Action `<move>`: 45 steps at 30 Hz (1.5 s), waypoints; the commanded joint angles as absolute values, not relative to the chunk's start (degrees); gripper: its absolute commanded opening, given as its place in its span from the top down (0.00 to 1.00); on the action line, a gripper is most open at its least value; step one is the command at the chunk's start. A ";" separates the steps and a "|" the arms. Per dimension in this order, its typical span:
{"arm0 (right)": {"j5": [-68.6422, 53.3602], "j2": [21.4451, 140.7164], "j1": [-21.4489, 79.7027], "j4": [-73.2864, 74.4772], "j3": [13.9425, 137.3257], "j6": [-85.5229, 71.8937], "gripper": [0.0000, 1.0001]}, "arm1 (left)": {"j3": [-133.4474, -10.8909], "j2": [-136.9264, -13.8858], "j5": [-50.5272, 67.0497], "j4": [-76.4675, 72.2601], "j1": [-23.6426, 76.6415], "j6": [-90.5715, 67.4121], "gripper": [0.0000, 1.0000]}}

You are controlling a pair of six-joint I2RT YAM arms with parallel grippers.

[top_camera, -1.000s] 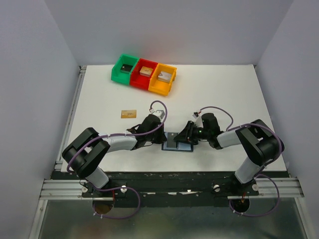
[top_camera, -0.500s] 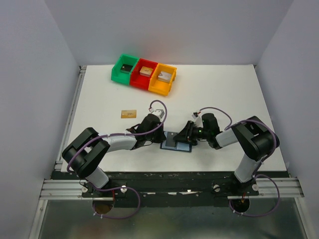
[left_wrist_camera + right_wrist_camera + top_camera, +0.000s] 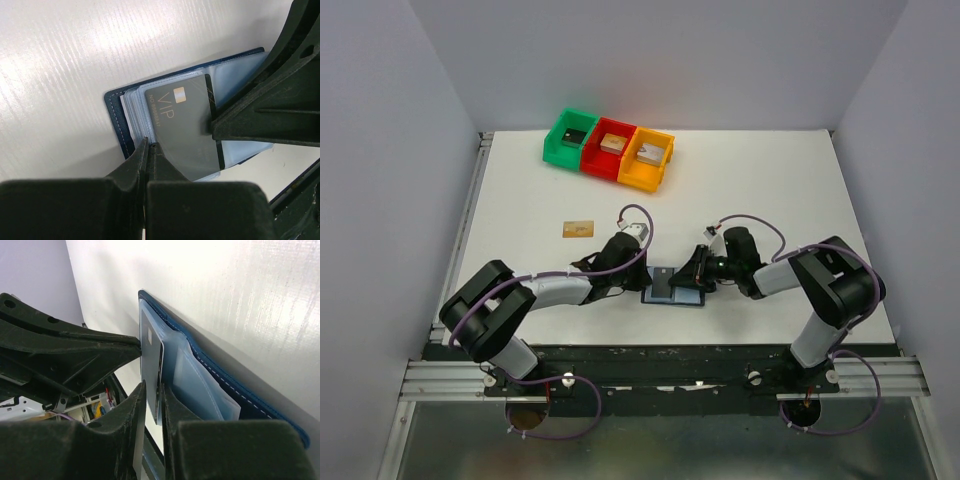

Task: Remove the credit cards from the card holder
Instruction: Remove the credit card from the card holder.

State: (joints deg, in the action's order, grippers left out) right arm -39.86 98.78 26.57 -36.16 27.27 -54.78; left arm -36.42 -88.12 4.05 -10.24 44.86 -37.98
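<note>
Bench (image 3: 75, 50) bears open navy-blue folding card holder (image 3: 114, 115); right fingers (image 3: 125, 440) are closing on its black rectangular plastic card (image 3: 185, 130), left fingers (image 3: 135, 160) shut at its edge.

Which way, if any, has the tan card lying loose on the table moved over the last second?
No. The tan card keeps the same spot in the top view, at the same gap below the green bin.

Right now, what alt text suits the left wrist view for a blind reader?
A black VIP card lies in an open navy card holder on a white table. The left gripper pinches the holder's near edge, and the right gripper is closing on the card's edge.
</note>
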 commanded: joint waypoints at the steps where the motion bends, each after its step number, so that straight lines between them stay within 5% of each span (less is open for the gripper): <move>1: -39.03 96.77 27.07 -32.96 28.91 -51.86 0.77 | -35.77 -88.15 4.04 -7.65 45.70 -38.41 0.99; 19: -38.50 93.08 26.98 -28.83 29.09 -49.83 1.00 | -35.16 -88.60 3.52 -8.00 45.62 -39.29 1.00; 45: -37.09 89.83 26.10 -22.68 28.57 -47.55 0.94 | -35.07 -88.94 2.02 -6.59 45.62 -40.61 1.00</move>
State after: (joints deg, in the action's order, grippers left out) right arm -38.02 91.15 26.52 -23.88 27.97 -48.80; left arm -36.23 -88.14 3.57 -9.91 45.23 -40.51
